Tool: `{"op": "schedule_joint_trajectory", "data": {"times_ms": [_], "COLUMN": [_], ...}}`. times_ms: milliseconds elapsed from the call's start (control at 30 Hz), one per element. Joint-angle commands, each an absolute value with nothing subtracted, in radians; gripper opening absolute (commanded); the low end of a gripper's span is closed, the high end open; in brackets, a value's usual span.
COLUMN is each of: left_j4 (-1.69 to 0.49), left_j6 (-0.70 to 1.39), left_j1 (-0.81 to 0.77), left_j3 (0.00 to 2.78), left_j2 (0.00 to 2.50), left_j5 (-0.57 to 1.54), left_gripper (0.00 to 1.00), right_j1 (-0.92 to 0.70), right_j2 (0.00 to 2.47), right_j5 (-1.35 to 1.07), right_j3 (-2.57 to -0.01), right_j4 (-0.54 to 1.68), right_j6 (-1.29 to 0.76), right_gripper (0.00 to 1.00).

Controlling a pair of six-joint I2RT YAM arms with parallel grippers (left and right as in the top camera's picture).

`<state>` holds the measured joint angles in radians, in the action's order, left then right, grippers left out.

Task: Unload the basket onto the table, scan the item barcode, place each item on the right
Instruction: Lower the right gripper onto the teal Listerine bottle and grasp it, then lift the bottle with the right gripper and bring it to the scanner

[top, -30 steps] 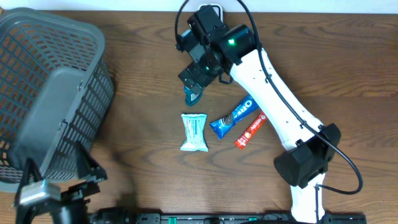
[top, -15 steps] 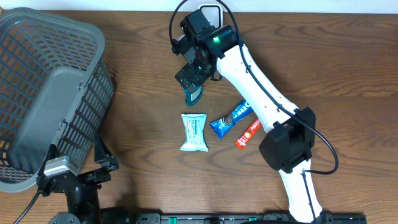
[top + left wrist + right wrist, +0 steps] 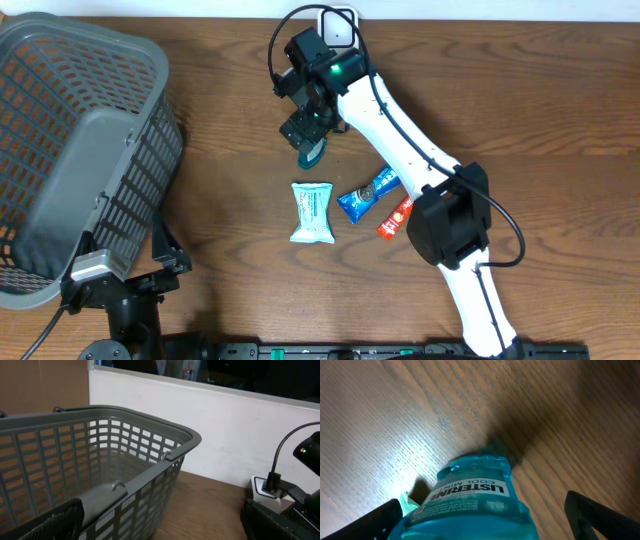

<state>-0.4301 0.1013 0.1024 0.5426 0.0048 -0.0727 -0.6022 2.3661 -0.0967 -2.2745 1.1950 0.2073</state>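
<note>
A blue Listerine mouthwash bottle (image 3: 311,153) stands on the wooden table behind the snack packs. In the right wrist view the bottle (image 3: 470,505) fills the space between my right gripper's (image 3: 490,522) two black fingers, its "Cool Mint" label facing the camera. That gripper (image 3: 306,135) hangs open over the bottle, with a gap still showing on the right side. My left gripper (image 3: 162,525) stands open and empty at the front left, beside the basket. No barcode shows clearly.
A big grey mesh basket (image 3: 60,120) fills the left side; its wall (image 3: 125,455) is close to my left fingers. A pale teal packet (image 3: 311,212), a blue Oreo pack (image 3: 368,192) and a red bar (image 3: 396,216) lie mid-table. A white cabled device (image 3: 338,25) sits at the back edge.
My right arm has swung left and settled lower over the bottle, which has not moved. The left arm shifted slightly right early on, then held still.
</note>
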Motion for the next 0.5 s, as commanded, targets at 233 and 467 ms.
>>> {"op": "schedule_joint_trajectory", "data": {"times_ms": [233,467], "left_j4": [-0.479,-0.489], "left_j6": [0.107,0.107], "left_j1": [0.099,0.099], "left_j3": [0.542,0.542], "left_j2": [0.004,0.004], "left_j5": [-0.060,-0.060], "left_gripper": [1.00,1.00], "right_j1": [-0.596,-0.597], "right_j2": [2.391,2.388], "right_j5": [-0.145,-0.144], "right_j3": [-2.281,-2.292], "right_j4": [1.200,1.244], "right_j6": [0.226,0.224], "right_gripper": [0.66,0.56]}}
